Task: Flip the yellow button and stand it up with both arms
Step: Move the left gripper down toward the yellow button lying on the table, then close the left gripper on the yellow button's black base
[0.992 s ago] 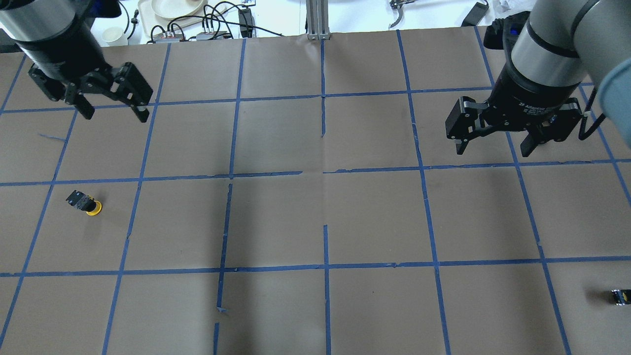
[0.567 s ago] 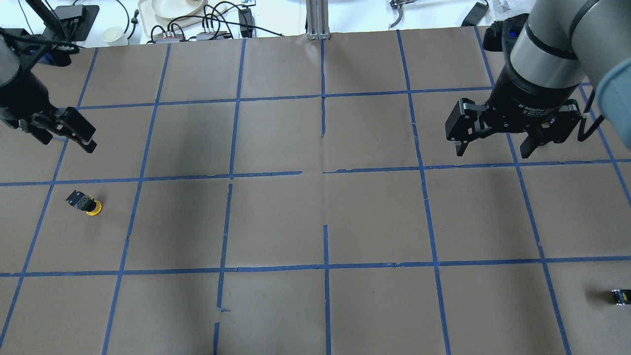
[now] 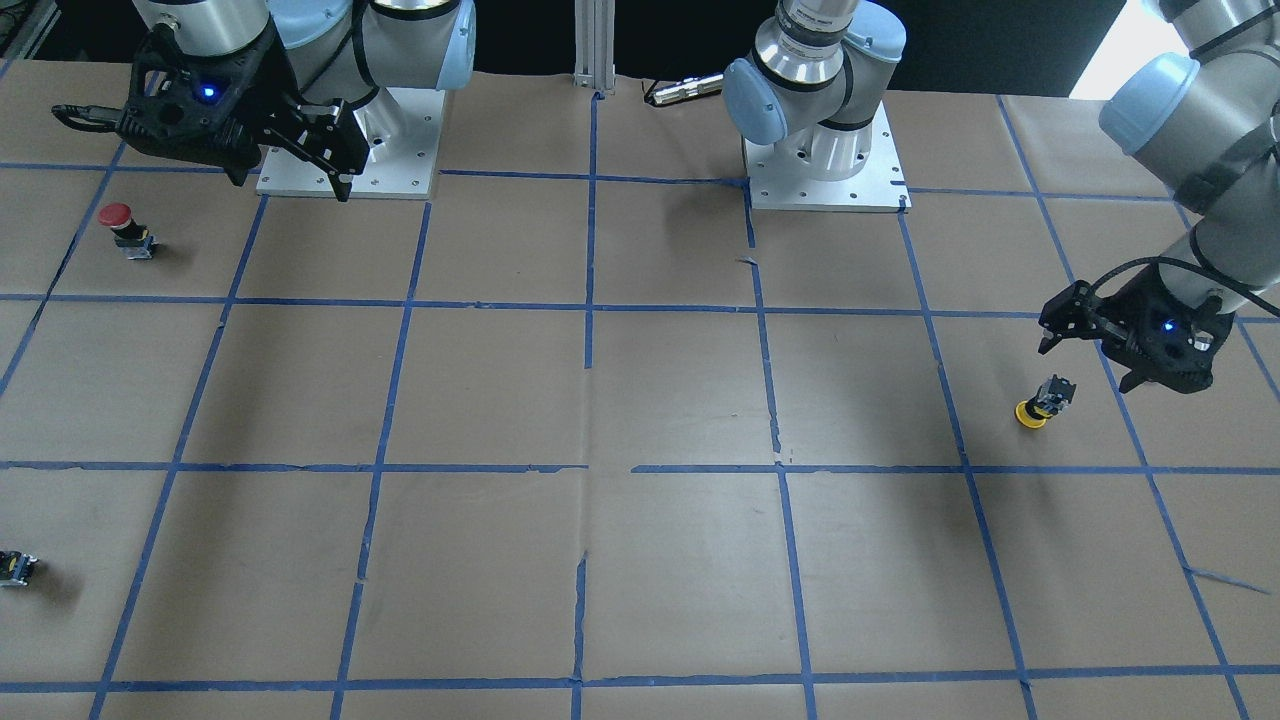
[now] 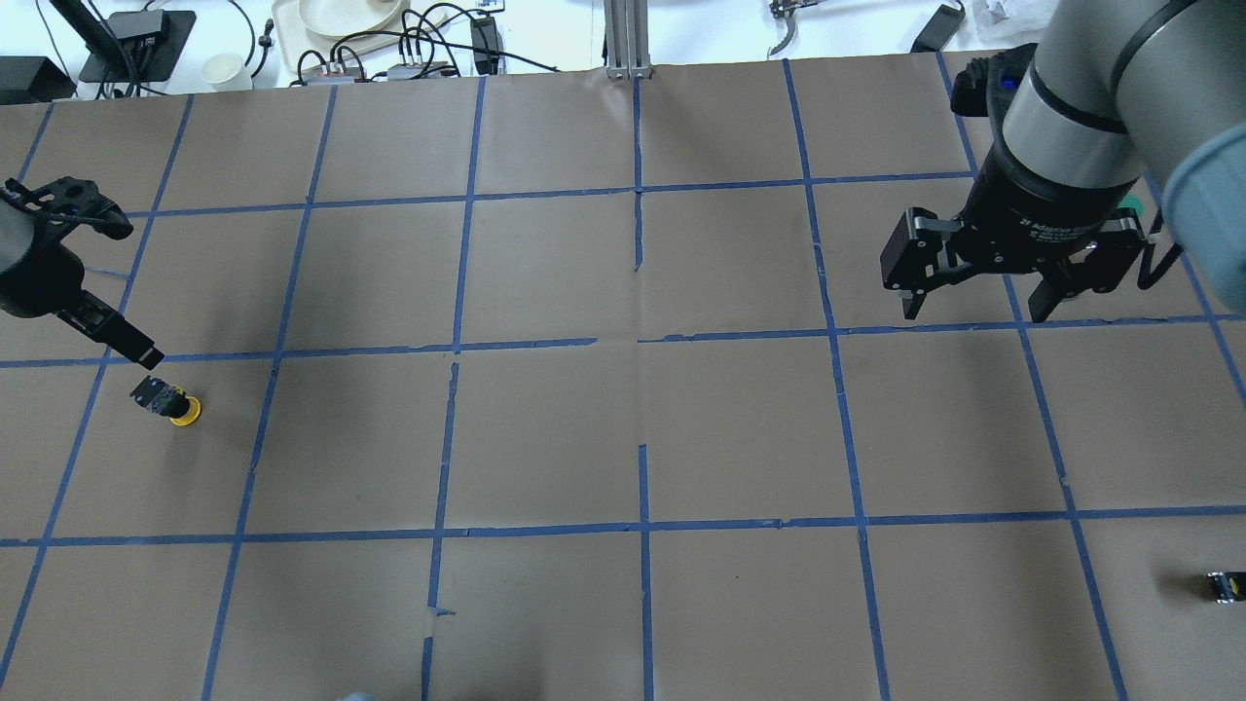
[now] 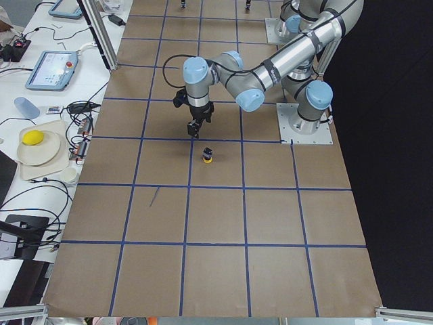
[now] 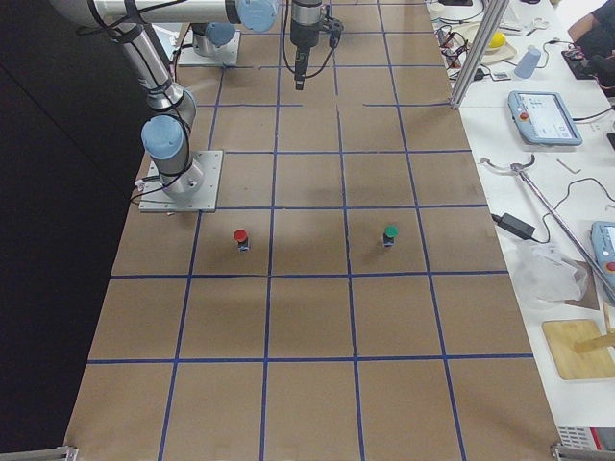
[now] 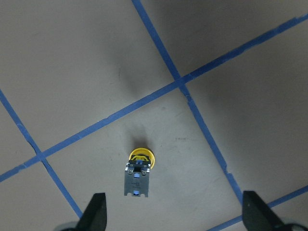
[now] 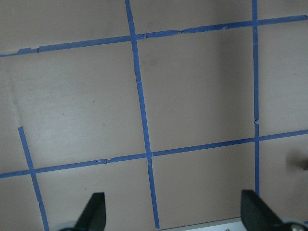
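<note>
The yellow button [image 4: 173,403] rests cap-down on the brown paper at the table's left, its black-and-grey body tilted upward; it also shows in the front view [image 3: 1040,402] and the left wrist view [image 7: 138,171]. My left gripper [image 3: 1092,358] is open and empty, hovering well above and beyond the button without touching it. Only one of its fingers [image 4: 128,340] shows in the overhead view. In the left wrist view the button lies between the spread fingertips [image 7: 96,214]. My right gripper [image 4: 976,307] is open and empty, high over the table's far right.
A red-capped button [image 3: 125,228] stands near the right arm's base. A green-capped button [image 6: 389,233] stands on the right half. Cables, a plate and a cup [image 4: 224,68] sit beyond the far edge.
My left gripper has swung from the far left toward me and down, ending just beyond the yellow button. The right gripper shifted only slightly. The button has not moved.
</note>
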You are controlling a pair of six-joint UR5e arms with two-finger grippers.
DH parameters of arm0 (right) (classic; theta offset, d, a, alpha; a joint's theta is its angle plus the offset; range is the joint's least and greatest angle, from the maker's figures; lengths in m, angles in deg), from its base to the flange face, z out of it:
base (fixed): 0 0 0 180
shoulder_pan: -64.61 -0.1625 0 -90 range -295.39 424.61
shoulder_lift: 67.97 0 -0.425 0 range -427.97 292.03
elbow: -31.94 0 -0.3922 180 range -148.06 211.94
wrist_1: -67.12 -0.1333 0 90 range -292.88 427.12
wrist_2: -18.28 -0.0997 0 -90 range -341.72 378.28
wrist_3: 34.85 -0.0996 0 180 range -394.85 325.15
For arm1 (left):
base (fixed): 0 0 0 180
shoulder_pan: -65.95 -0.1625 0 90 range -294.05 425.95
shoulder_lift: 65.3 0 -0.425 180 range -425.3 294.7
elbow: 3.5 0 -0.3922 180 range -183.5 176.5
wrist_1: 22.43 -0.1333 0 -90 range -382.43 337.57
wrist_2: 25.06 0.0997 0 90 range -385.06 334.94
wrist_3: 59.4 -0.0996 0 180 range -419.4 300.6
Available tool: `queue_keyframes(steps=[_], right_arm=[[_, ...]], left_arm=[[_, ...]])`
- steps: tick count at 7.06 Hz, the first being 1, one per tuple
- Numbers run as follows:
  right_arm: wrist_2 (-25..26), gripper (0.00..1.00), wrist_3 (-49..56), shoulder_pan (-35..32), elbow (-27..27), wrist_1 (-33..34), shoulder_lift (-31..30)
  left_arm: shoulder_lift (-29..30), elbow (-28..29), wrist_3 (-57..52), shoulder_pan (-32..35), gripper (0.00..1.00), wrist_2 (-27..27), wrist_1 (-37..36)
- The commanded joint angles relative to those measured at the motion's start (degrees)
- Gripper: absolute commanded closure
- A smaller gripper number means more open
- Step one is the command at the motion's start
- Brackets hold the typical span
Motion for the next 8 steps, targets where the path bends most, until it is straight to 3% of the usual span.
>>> queue_keyframes(steps=[1,2,4,5,6,8], right_arm=[[-0.04,0.0,-0.09,0.0,0.08,0.01,0.0],[-0.21,0.0,-0.17,0.0,0.08,0.09,-0.09],[-0.12,0.0,-0.09,0.0,0.08,0.01,0.0],[-0.04,0.0,-0.09,0.0,0.17,0.01,0.0],[-0.12,0.0,-0.09,0.0,0.69,-0.08,-0.09],[-0.04,0.0,-0.09,0.0,2.36,0.01,-0.18]], left_arm=[[3.14,-1.76,-7.53,-2.37,0.02,-0.8,-2.01],[3.41,-4.2,-11.3,-2.99,0.01,-0.97,-4.37],[7.26,-7.99,-15.18,-3.52,0.01,-0.63,-18.23],[7.97,-8.7,-16.08,-4.91,0.01,-0.54,-19.06],[7.89,-8.8,-15.39,-5.36,0.09,-0.36,-18.72],[7.02,-8.8,-13.54,-5.37,0.1,-0.27,-17.67]])
